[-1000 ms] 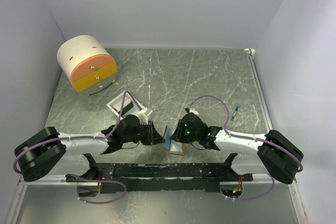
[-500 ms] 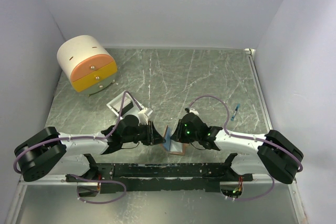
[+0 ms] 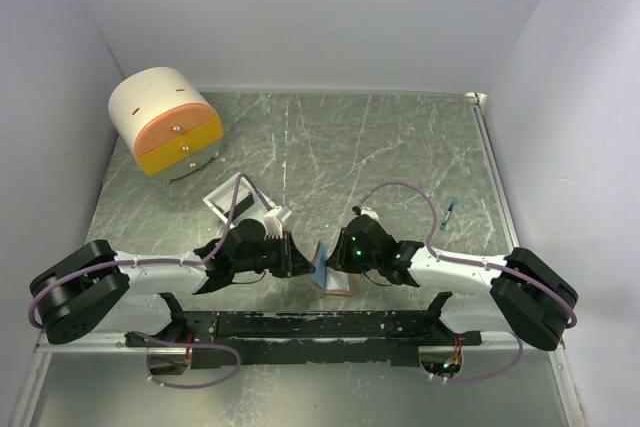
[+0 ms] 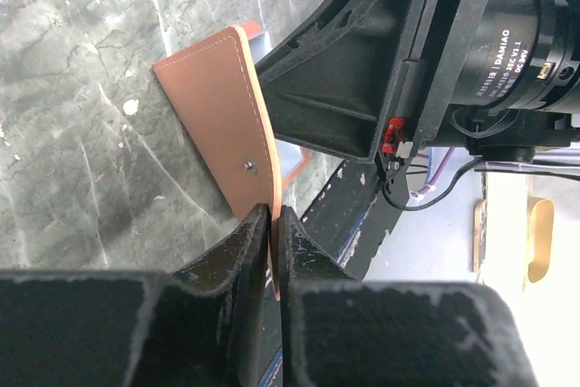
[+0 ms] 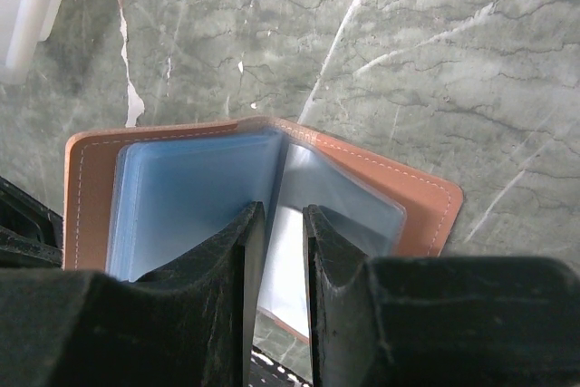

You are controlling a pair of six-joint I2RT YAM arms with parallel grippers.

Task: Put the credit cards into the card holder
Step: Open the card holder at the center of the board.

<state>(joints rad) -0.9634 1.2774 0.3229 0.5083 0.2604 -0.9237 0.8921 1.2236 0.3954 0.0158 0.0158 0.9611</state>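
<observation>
**A:** What sits nearest the arms' bases?

**B:** The card holder [image 3: 328, 273]. It lies with its left cover lifted at the near middle of the tabletop [image 3: 400, 147], spread open like a book between my two arms. My left fingers [image 4: 246, 244] are pressed together on the rim of its salmon-brown cover, near the snap stud [image 4: 248, 165]. My right fingers [image 5: 228, 265] stand a narrow gap apart, astride a pale blue inner leaf. I cannot tell whether they pinch the leaf or only bracket it.

**A:** What does this step ask of you?

**B:** As I judge it, I am opening a pocket so a card can go in. I would hold the cover firm with the left and draw the leaf aside gently with the right. Pulling the two sides too far apart could let the thin cover slip free. I can pick out no credit cards in any view, so one side will have to let go to fetch one. I would free the right and let the left steady the holder.

**A:** How are the arms posed?

**B:** Both lie low and folded inward. The left arm [image 3: 150, 272] reaches in from the left and the right arm [image 3: 460, 272] from the right. The wrists nearly face each other at the holder.

**A:** And farther back?

**B:** A small white open box [image 3: 237, 197] lies just beyond my left wrist. A small blue object [image 3: 452, 211] lies to the right. A round cream-and-orange drawer unit [image 3: 165, 134] stands at the far left.
</observation>
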